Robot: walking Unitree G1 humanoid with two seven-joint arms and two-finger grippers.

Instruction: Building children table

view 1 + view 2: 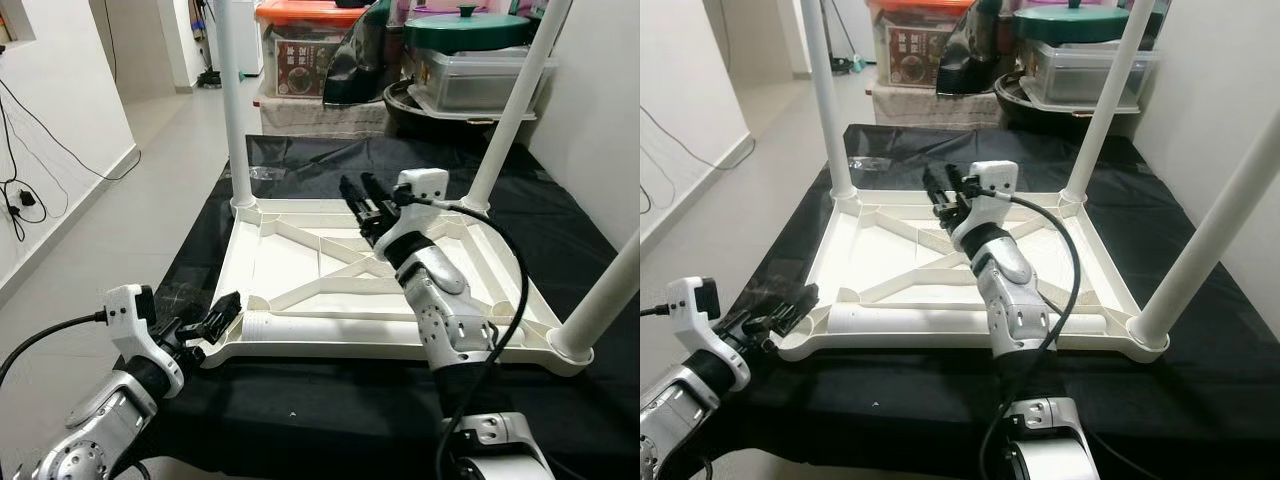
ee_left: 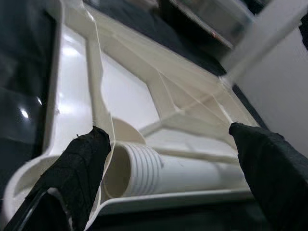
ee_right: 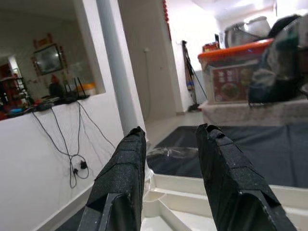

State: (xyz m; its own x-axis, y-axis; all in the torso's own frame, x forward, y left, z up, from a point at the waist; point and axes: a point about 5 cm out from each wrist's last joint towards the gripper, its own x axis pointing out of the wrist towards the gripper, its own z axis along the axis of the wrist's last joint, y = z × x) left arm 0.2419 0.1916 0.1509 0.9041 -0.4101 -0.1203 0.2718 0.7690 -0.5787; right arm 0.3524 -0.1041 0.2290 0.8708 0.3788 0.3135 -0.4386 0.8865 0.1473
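Observation:
A white children's table top (image 1: 285,262) lies upside down on a black cloth (image 1: 330,395). Three white legs stand in its corners: far left (image 1: 234,100), far right (image 1: 515,110) and near right (image 1: 612,288). A loose leg (image 1: 335,328) lies inside the near rim, its threaded end (image 2: 142,166) toward the near left corner. My left gripper (image 1: 222,312) is open at that corner, its fingers (image 2: 89,154) spread on either side of the threaded end without touching it. Above the middle of the top, my right gripper (image 1: 360,192) is open and empty, pointing at the far edge.
Behind the table stand a storage box with an orange lid (image 1: 305,55), a grey container (image 1: 480,75) and a green pot lid (image 1: 465,30). A tiled floor (image 1: 130,200) runs along the left, with a white wall and hanging cables (image 1: 20,200).

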